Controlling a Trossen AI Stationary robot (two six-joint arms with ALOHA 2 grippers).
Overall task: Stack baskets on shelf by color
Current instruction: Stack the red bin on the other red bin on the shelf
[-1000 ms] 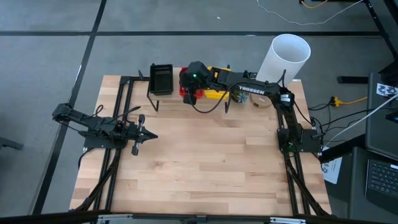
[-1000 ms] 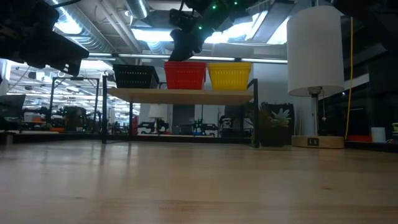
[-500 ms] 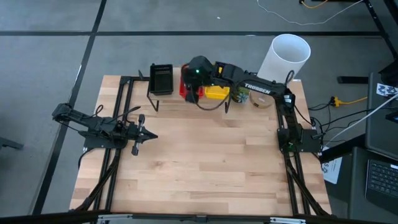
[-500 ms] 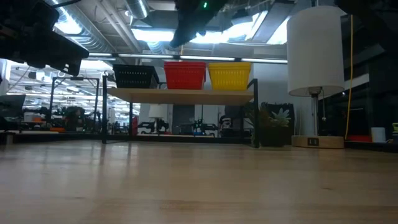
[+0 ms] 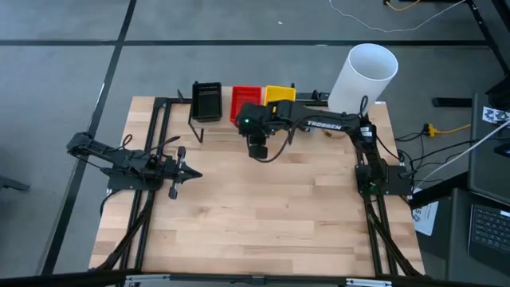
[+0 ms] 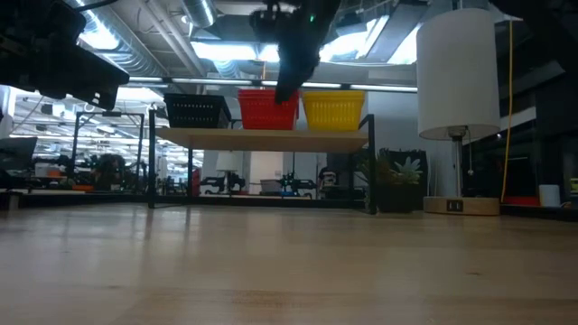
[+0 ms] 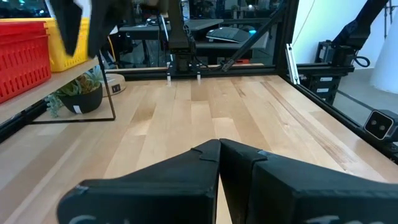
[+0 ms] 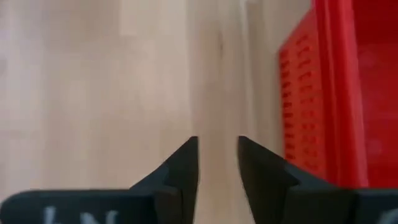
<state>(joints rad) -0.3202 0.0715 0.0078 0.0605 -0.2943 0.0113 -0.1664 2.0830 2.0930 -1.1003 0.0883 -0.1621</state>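
Observation:
Black baskets (image 6: 196,111), red baskets (image 6: 267,109) and yellow baskets (image 6: 333,109) rest by their bottoms side by side on the shelf (image 6: 262,138) at the table's far edge. My right gripper (image 8: 217,149) is open with nothing between its fingers. It hangs in the air just on the near side of the red baskets (image 8: 329,93), slanting down at the tabletop; from above it shows as (image 5: 257,150). My left gripper (image 7: 219,152) is shut and level near the table's left edge (image 5: 185,172), far from the shelf.
A white lamp (image 6: 458,72) on a wooden base stands at the table's far right corner (image 5: 365,72), with a small potted plant (image 6: 397,185) beside it just outside the shelf's right end. Bare wooden tabletop (image 5: 263,207) lies between the two arms.
My right gripper has drawn back from above the red baskets toward the table's near edge and a little toward its right, and it has tipped to point more steeply down. The red baskets stay on the shelf.

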